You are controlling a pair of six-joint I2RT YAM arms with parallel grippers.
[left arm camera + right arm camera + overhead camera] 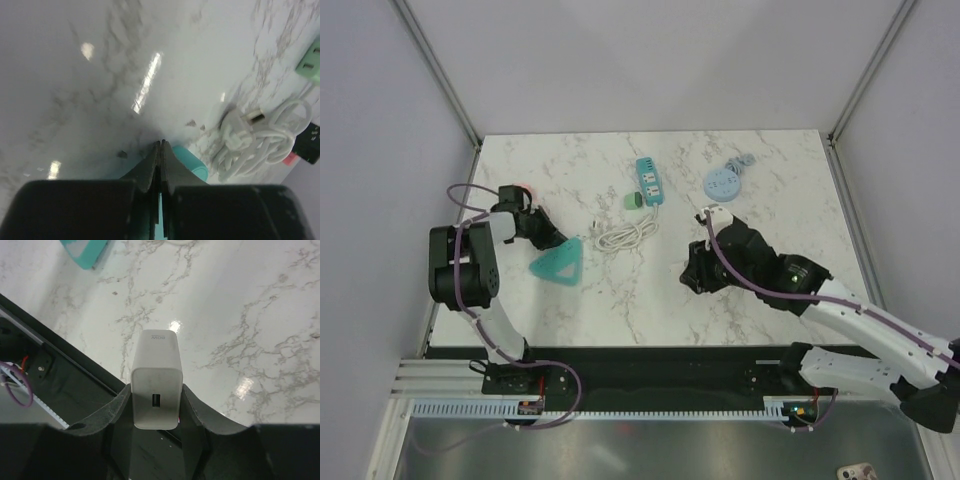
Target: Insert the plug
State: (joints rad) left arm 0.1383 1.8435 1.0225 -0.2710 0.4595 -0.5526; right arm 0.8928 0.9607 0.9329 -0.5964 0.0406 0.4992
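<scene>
My right gripper [156,399] is shut on a white USB charger block [155,367], whose USB port faces the camera; it hangs above the marble near the table's front edge. In the top view this gripper [698,274] is at centre right, and the charger is hidden there. The teal power strip [648,181] lies at the back centre, well away from it. Its coiled white power cord [626,236] lies in front of the strip, also in the left wrist view [256,141]. My left gripper [161,145] is shut, its tips over a teal triangular piece [558,265].
A small green object [632,200] lies beside the power strip. A blue round disc [723,183] with a smaller grey-blue part lies at the back right. The black front rail [60,385] runs just below my right gripper. Frame walls enclose the table on three sides.
</scene>
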